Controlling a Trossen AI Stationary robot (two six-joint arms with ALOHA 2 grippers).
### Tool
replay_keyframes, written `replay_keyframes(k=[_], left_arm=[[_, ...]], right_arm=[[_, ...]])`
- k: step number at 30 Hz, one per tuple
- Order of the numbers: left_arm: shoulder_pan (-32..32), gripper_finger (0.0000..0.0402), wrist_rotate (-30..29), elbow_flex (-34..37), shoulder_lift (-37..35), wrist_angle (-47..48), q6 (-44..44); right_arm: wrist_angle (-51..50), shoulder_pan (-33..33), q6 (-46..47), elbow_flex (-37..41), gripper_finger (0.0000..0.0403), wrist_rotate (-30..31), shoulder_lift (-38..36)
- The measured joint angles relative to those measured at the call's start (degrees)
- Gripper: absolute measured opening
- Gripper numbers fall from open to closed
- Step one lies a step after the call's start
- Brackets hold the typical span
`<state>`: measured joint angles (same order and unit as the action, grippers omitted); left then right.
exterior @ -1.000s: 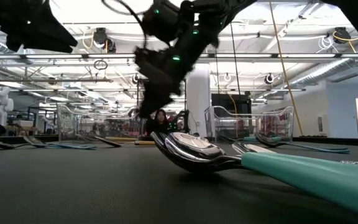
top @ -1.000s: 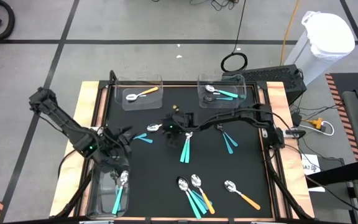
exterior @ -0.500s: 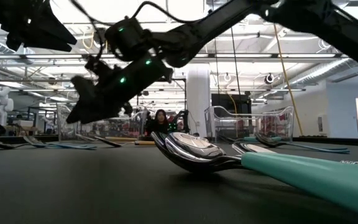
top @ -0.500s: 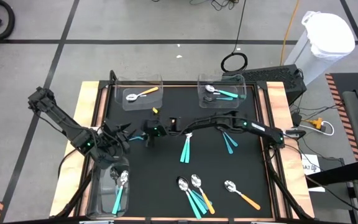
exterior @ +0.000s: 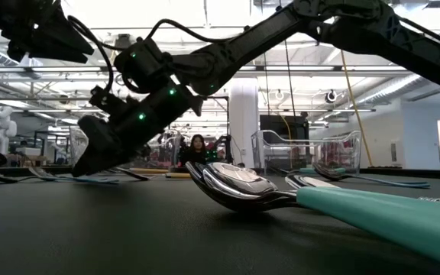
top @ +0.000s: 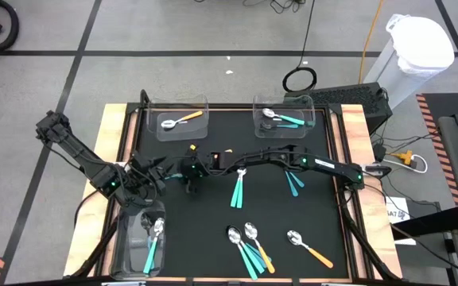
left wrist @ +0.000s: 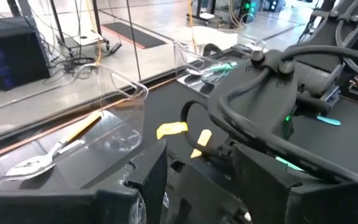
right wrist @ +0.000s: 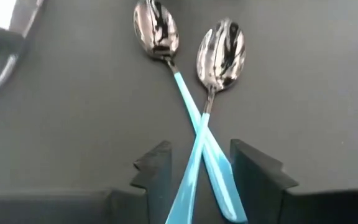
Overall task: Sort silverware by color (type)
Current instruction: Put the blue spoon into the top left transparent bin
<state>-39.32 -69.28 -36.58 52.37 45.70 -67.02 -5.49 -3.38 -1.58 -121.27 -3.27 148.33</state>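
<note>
Two light-blue-handled spoons [right wrist: 185,99] lie crossed on the black mat with their bowls [right wrist: 221,48] pointing away from my right gripper. My right gripper [right wrist: 197,155] has reached across to the mat's left half [top: 188,173]. It is open, tips low over the mat [exterior: 79,164], one finger on each side of the crossed handles without touching them. My left gripper [top: 156,168] waits open just left of it, above the mat, and its wrist view shows mostly the right arm [left wrist: 272,93].
The far-left bin [top: 177,119] holds an orange spoon. Teal spoons lie in the far-right bin [top: 283,117], and the near-left bin [top: 141,242] holds a spoon too. Loose spoons lie mid-mat [top: 237,189], right of centre [top: 294,181] and near the front edge [top: 249,246], with an orange one [top: 308,248].
My right gripper has swung from the mat's centre toward the table's left and come down low over the two crossed light blue spoons. The spoons have stayed where they lay. My left arm has kept still.
</note>
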Motion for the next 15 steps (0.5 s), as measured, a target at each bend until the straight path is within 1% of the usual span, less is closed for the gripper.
replay_keyframes(k=[4, 7, 10, 13, 15], left_arm=[[1.0, 0.0183, -0.9, 0.0, 0.0, 0.0, 0.0], [2.1, 0.0183, -1.0, 0.0, 0.0, -0.1, 0.0], [3.0, 0.0183, -1.0, 0.0, 0.0, -0.1, 0.0], [3.6, 0.0183, -0.9, 0.0, 0.0, -0.1, 0.1], [4.0, 0.0183, -0.9, 0.0, -0.1, -0.1, 0.3]], right_arm=[[-1.6, -0.1, -1.4, 0.0, 0.0134, 0.1, 0.0], [-4.4, -0.4, -1.8, -0.1, 0.011, 0.1, -0.1], [-7.4, -0.5, -2.2, -0.3, 0.0078, 0.9, 0.2], [-11.8, -0.4, -2.0, -0.3, 0.0038, 3.3, -0.2], [-15.3, -0.4, -0.9, -0.3, 0.0015, 3.2, -1.3]])
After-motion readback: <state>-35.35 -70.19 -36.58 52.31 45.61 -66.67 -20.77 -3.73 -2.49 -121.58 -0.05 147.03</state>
